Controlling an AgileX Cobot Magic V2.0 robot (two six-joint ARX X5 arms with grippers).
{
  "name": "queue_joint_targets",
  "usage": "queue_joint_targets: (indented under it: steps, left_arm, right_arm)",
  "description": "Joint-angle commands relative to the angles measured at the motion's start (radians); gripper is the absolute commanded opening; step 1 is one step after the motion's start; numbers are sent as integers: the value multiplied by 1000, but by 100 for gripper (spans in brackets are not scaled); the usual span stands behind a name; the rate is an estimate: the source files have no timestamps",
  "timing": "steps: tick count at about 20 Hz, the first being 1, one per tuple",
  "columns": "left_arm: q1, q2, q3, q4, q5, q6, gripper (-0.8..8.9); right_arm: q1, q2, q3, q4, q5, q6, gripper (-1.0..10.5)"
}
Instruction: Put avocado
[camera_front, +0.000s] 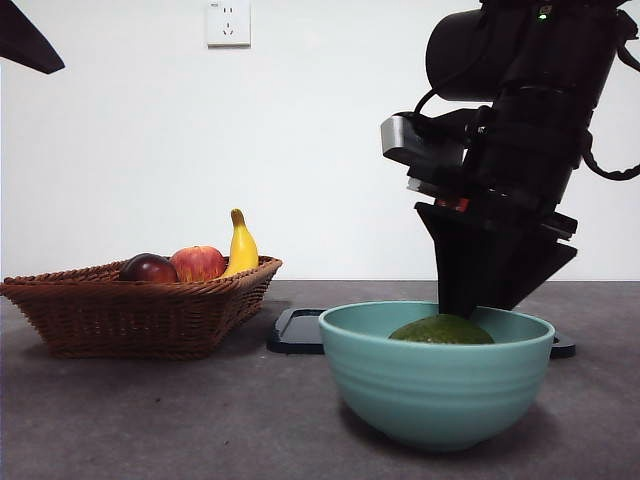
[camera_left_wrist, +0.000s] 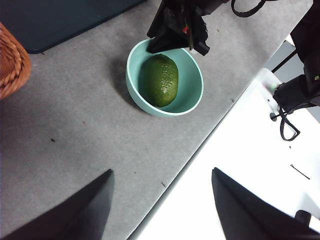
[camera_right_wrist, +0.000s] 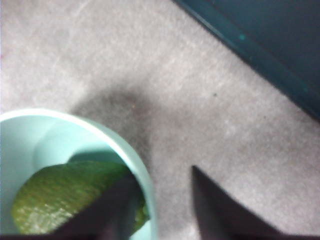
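The avocado (camera_front: 441, 330), dull dark green, lies inside a teal bowl (camera_front: 435, 390) at the front of the table. It also shows in the left wrist view (camera_left_wrist: 162, 80) and the right wrist view (camera_right_wrist: 60, 195). My right gripper (camera_front: 478, 290) hangs over the bowl's far side, open and empty. In its own view (camera_right_wrist: 167, 215) its jaws straddle the bowl's rim (camera_right_wrist: 137, 170), one over the avocado, one outside. My left gripper (camera_left_wrist: 160, 220) is open and empty, high above the table's edge; only its black tip (camera_front: 25, 40) shows in the front view.
A wicker basket (camera_front: 140, 310) at the left holds a dark red fruit (camera_front: 148, 268), a red apple (camera_front: 198, 263) and a banana (camera_front: 241, 247). A black tray (camera_front: 297, 330) lies behind the bowl. The table's edge (camera_left_wrist: 200, 150) runs close to the bowl.
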Motion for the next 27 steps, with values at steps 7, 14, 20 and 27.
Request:
queue_joint_targets:
  steps: [7,14,20,27]
  left_arm:
    - [-8,5,11,11,5,2,311]
    - [-8,5,11,17,5,3,311]
    - [-8,5,11,17,5,2,311]
    - [-8,5,11,16,5,2,311]
  right_arm:
    - [18,10,17,5,-36,-3,12]
    - [23,-63,60,7,-25,30,12]
    - [-31,-51,208,-16,31,29,12]
    - [-186,149,448,-35,27,17,12]
